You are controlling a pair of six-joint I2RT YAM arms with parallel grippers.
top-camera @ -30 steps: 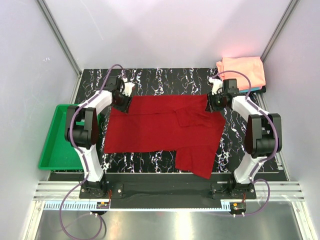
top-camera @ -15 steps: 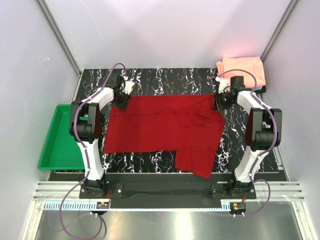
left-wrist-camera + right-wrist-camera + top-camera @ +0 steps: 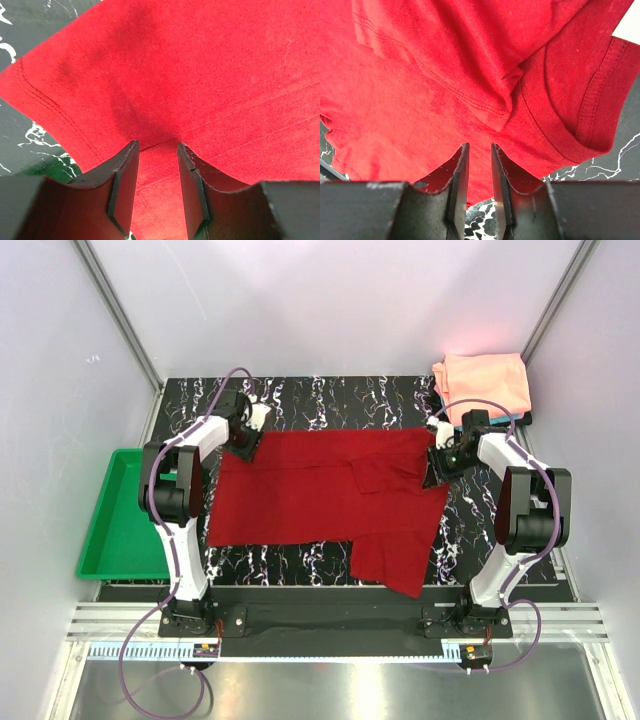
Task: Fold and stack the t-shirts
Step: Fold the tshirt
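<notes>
A dark red t-shirt [image 3: 320, 490] lies spread on the black marbled table [image 3: 330, 400], its right part folded over and a flap hanging toward the near edge. My left gripper [image 3: 243, 447] sits on its far left corner; in the left wrist view my left gripper [image 3: 157, 147] stands with the jaws narrowly apart and red cloth [image 3: 200, 75] between them. My right gripper [image 3: 437, 465] is at the shirt's right edge by the sleeve; in the right wrist view my right gripper [image 3: 479, 147] is nearly closed over the cloth's edge [image 3: 445, 75]. A folded salmon-pink t-shirt [image 3: 483, 380] lies at the far right corner, a teal edge [image 3: 517, 419] showing beneath it.
A green plastic tray [image 3: 100, 568] stands off the table's left side. White walls and metal posts close in the back and sides. Both arm bases are bolted at the near edge.
My right gripper has moved from the shirt's far right corner toward me along the right edge. The left gripper has stayed at the far left corner. The shirt has hardly shifted.
</notes>
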